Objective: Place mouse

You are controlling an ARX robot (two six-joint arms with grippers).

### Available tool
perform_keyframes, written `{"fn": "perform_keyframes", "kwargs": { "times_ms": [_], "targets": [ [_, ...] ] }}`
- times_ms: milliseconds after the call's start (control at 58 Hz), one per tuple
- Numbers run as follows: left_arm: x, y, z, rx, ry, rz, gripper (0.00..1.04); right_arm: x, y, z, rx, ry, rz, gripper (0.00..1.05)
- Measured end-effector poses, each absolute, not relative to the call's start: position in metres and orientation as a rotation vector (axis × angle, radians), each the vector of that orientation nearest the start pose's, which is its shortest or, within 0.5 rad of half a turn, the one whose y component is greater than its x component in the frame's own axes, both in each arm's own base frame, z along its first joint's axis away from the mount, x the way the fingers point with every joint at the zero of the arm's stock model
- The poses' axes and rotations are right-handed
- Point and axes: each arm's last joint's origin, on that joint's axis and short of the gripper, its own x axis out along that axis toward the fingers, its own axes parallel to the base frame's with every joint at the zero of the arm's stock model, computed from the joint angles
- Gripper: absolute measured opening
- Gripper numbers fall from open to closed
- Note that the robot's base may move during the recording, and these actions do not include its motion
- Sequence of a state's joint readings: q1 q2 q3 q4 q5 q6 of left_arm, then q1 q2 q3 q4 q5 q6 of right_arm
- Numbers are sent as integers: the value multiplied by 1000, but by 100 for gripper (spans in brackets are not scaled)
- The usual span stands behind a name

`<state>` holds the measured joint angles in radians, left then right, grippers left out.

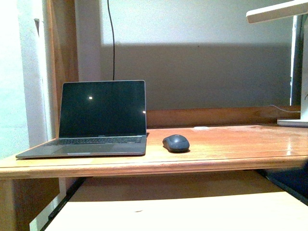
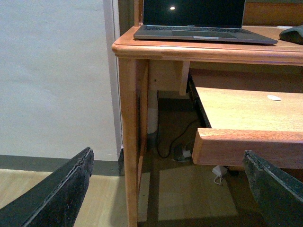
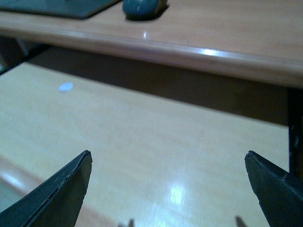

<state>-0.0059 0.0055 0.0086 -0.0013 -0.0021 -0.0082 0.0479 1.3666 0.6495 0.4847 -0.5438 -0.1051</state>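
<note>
With the mouse point(image 1: 176, 143) resting at the laptop's point(image 1: 96, 120) 3 o'clock and your left gripper point(image 2: 166, 152) and right gripper point(image 3: 167, 153) both spread wide and empty, the pull-out tray is still extended; next you need to push it in.

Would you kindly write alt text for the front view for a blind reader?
A small dark mouse sits on a wooden desk, just right of an open laptop with a dark screen. A pull-out shelf extends below; no arm is visible.
</note>
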Motion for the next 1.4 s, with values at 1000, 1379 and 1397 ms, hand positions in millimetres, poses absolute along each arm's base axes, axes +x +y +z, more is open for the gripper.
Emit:
{"fn": "perform_keyframes", "kwargs": {
  "times_ms": [1000,1379,1397],
  "targets": [
    [98,-1,166,-8,-2,-4,97,272,49,121,-194,347,860,97],
    [98,-1,166,-8,-2,-4,97,339,118,152,-212,271,681,97],
    [98,-1,166,-8,-2,-4,97,342,121,154,-215,269,676,97]
  ]
}}
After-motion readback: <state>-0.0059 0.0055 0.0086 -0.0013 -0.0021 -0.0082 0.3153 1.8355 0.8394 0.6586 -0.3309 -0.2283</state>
